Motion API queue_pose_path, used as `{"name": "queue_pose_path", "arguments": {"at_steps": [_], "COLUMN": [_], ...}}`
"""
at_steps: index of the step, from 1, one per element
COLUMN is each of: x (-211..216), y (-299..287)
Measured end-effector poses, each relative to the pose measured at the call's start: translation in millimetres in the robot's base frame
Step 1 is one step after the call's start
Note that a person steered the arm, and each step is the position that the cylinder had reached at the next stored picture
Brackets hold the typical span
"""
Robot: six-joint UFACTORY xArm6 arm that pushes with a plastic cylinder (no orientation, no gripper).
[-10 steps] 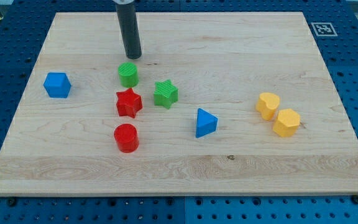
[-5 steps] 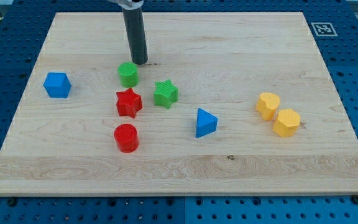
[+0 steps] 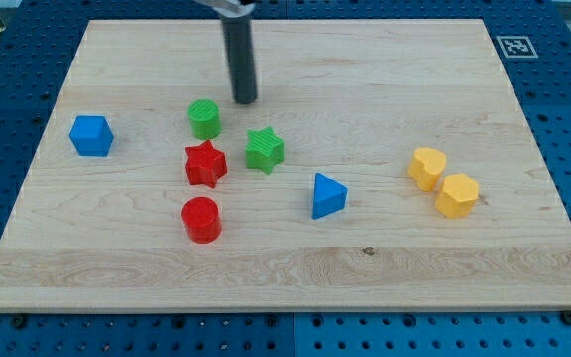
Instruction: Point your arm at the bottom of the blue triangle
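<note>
The blue triangle (image 3: 327, 195) lies right of the board's centre, well apart from my tip (image 3: 245, 100), which rests on the wooden board (image 3: 365, 89) in the upper middle of the frame, touching no block. The tip is a plain rod end with nothing to open or close. It stands just above the green star (image 3: 264, 149) and to the upper right of the green cylinder (image 3: 204, 119).

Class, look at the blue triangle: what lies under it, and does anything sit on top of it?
The blue triangle rests directly on the wooden board; the patch beneath is covered, so unseen. Nothing sits on top. My tip stands apart, toward the view's top left, near the green star.
</note>
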State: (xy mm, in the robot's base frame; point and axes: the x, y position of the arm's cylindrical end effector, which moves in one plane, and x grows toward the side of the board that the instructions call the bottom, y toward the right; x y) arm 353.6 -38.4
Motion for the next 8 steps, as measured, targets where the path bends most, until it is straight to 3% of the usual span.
{"name": "queue_pose_path", "arguments": {"at_steps": [4, 6, 8], "x": [131.1, 217.4, 229.8], "y": [151.7, 140.6, 79.6]}}
